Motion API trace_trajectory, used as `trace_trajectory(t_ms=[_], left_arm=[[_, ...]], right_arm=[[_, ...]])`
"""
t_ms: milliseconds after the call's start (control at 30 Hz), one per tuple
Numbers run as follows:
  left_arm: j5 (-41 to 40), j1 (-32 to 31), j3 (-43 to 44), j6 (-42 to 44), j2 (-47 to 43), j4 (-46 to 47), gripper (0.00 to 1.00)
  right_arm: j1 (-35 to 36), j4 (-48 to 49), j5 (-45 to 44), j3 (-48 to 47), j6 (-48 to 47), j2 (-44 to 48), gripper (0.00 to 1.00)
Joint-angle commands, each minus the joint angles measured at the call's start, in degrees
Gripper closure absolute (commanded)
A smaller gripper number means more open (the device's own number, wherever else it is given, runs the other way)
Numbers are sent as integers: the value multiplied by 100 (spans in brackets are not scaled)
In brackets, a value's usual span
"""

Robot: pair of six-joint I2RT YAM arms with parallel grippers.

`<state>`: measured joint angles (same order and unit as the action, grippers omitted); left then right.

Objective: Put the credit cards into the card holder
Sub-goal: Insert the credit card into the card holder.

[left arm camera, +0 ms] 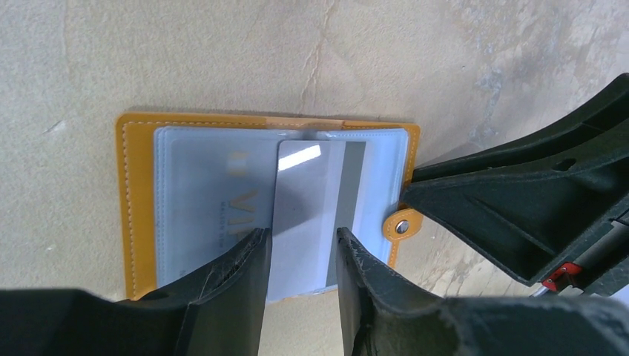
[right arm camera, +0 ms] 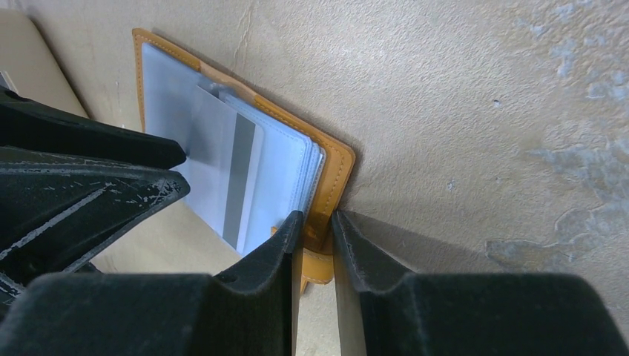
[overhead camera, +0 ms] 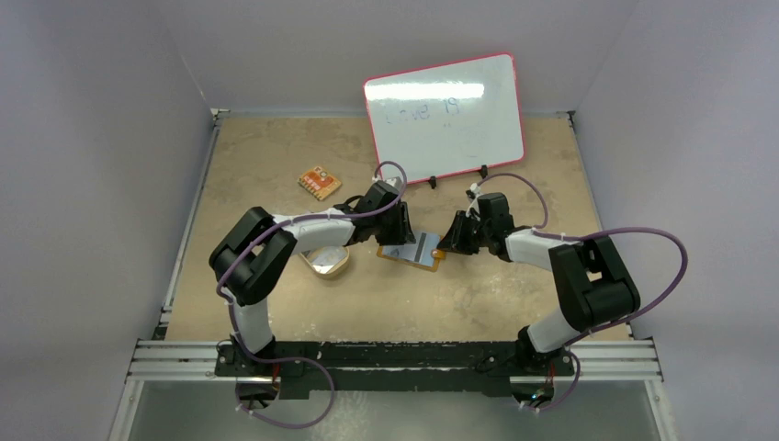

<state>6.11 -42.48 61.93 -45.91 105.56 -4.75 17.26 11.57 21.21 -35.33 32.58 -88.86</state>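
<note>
The orange card holder (overhead camera: 393,254) lies open at the table's centre, with pale blue-grey sleeves inside. A grey-silver credit card (left arm camera: 308,208) with a dark stripe sits partly inside a sleeve, its near end sticking out. Another card with gold letters (left arm camera: 215,200) is inside the left sleeve. My left gripper (left arm camera: 303,236) is open, its fingertips astride the striped card, over it. My right gripper (right arm camera: 317,216) is shut on the holder's orange right edge (right arm camera: 337,163), next to the snap tab (left arm camera: 401,226). The striped card also shows in the right wrist view (right arm camera: 222,163).
A tan oval dish (overhead camera: 328,264) sits left of the holder, under my left arm. An orange patterned flat piece (overhead camera: 319,182) lies at the back left. A white board with a pink rim (overhead camera: 445,119) stands at the back. Grey walls enclose the table.
</note>
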Motion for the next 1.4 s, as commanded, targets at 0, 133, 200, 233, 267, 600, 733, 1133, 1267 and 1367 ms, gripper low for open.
trace_trajectory(t_ms=[0,133,200,233,267,600,733,1133,1267,1367], left_arm=[[243,-68,144,-85,98,421,63],[365,-110,125,-205,192,572,63],[373,-143,109,-265,185,661,63],[405,-155,113,-283,192,705,63],[444,-174,121,-313,197,749,63],[683,-243,94,-547,310,1230,63],[651,-243,98,-556,227,1266,63],[-766,-29,514,1150,-1179,-1076,58],[-1283,301,693,1996,-1630,-2300,55],[-1813,584,625,2489,-2177,-2881,50]], right_arm=[[27,122,93,29,10,-62,76],[29,154,120,32,12,-106,76],[31,145,105,30,12,-98,76],[31,144,96,21,4,-97,76],[25,143,94,26,-7,-114,76],[30,22,74,-38,-116,-198,76],[27,-297,-73,-224,-227,-186,76],[24,-906,-557,-637,-690,810,58],[32,-929,-260,-636,-595,1172,56],[102,-976,-44,-670,-494,1503,56]])
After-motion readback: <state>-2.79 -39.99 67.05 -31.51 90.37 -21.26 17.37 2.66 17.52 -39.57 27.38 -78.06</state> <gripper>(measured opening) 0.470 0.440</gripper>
